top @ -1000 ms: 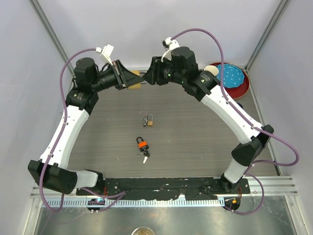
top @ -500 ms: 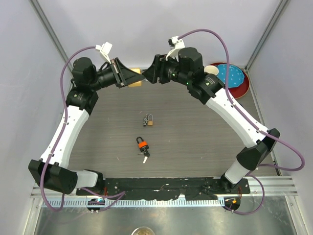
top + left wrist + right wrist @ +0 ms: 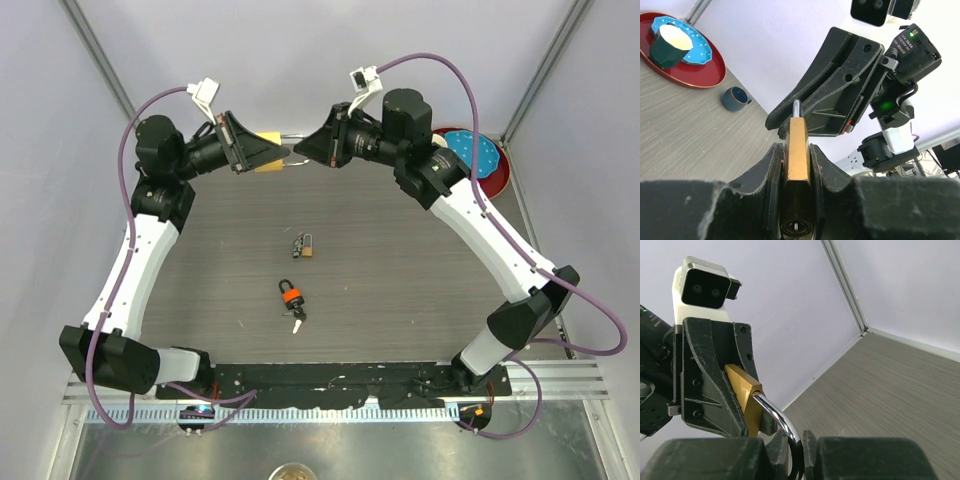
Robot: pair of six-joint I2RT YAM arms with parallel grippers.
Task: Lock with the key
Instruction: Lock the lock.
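My left gripper (image 3: 796,161) is clamped narrow on the brass padlock (image 3: 743,386), body upright between the pads, keyhole facing back toward my wrist. Straight ahead, my right gripper (image 3: 794,438) pinches the shackle (image 3: 771,409) at its curve. Both are raised, well above the table. Below and behind us lie an orange padlock (image 3: 291,294) and a small padlock (image 3: 304,245), apparently with keys. The risks, as I judge them: pushing off-axis could jam the shackle or twist the body in my pads. A thin pinch on round steel could slip. With both grippers full, nothing is free to fetch a key.
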